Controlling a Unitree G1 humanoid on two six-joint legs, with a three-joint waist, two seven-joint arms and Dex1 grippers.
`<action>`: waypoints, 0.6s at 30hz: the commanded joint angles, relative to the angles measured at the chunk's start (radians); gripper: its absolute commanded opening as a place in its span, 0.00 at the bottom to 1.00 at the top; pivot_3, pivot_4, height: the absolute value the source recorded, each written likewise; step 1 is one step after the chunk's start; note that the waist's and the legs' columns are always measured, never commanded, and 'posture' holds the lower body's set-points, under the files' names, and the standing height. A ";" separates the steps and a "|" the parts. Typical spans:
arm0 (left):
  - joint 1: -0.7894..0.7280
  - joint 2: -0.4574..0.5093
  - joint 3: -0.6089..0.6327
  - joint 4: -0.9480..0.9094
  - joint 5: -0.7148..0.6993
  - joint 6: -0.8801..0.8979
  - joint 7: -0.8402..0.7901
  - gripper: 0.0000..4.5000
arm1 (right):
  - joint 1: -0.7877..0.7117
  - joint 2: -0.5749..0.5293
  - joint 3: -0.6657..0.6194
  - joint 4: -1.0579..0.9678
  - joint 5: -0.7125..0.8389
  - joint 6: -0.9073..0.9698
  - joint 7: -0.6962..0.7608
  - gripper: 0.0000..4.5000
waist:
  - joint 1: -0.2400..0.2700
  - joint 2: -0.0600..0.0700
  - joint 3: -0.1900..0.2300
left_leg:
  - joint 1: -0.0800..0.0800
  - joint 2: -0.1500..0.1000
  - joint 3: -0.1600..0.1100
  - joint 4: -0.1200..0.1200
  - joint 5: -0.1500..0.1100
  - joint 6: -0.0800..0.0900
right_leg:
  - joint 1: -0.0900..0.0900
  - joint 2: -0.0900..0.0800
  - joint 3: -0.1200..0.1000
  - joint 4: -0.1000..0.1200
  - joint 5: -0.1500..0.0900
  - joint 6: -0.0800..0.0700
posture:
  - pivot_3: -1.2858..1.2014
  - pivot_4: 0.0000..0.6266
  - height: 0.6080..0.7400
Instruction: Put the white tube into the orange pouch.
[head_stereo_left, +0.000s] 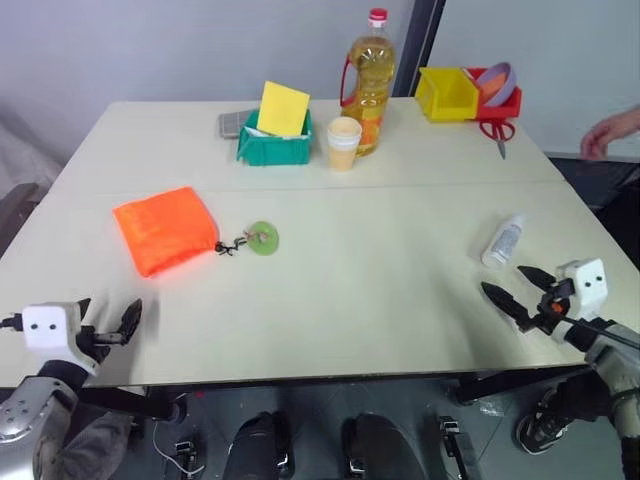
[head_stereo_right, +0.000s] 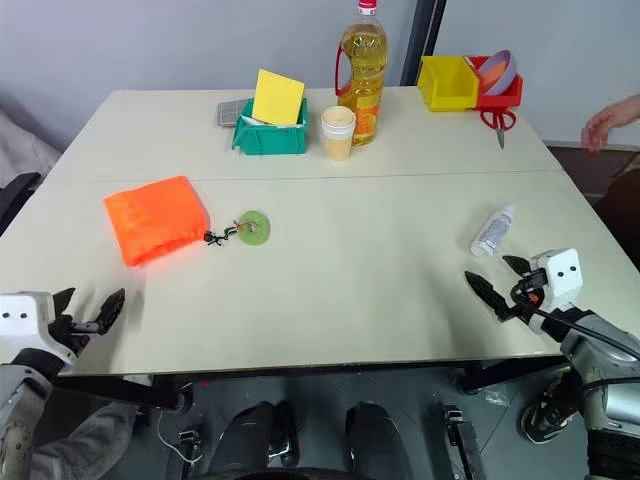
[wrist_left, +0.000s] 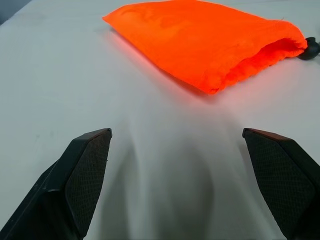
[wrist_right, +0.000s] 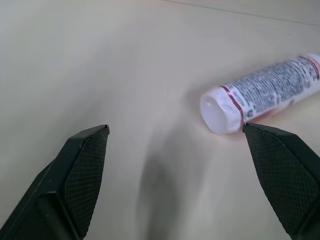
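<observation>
both arms reach forward low at the near edge, well apart. the left hand (head_stereo_left: 112, 327) sits at the near left with its two black fingers spread wide and nothing between them. the right hand (head_stereo_left: 518, 291) at the near right also gapes wide, holding nothing

White tube (head_stereo_left: 503, 241): small, slim, whitish with a white cap and fine printed label; lying flat on its side on the tabletop (head_stereo_left: 380, 290), right part, cap end toward the far edge.
Orange pouch (head_stereo_left: 165, 228): bright orange soft fabric, lying flat on the left part, well apart from the tube.
Pouch cord (head_stereo_left: 231, 246): thin, black, ending in a green round disc (head_stereo_left: 264, 237) just beside the pouch.
</observation>
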 joint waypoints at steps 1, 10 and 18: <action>-0.018 0.008 0.012 -0.025 -0.011 0.004 0.006 1.00 | 0.001 0.006 -0.008 -0.046 0.020 0.004 -0.010 0.99 | 0.000 0.000 0.000 | 0.000 0.000 0.000 0.000 0.000 0.000 | 0.000 0.000 0.000 0.000 0.000 0.000 | 0.52 0.24 1.00; -0.035 0.005 0.014 -0.017 0.008 -0.018 0.004 1.00 | -0.024 0.013 0.012 -0.158 0.075 0.049 -0.007 0.99 | -0.002 0.000 0.000 | 0.000 0.000 0.000 0.000 0.000 0.000 | 0.000 0.000 0.000 0.000 0.000 0.000 | 0.52 0.24 1.00; -0.078 0.056 -0.035 -0.060 0.071 -0.114 -0.050 1.00 | -0.133 0.078 0.212 -0.396 0.158 0.191 -0.044 0.99 | 0.002 0.000 0.000 | 0.000 0.000 0.000 0.000 0.000 0.000 | 0.000 0.000 0.000 0.000 0.000 0.000 | 0.52 0.24 1.00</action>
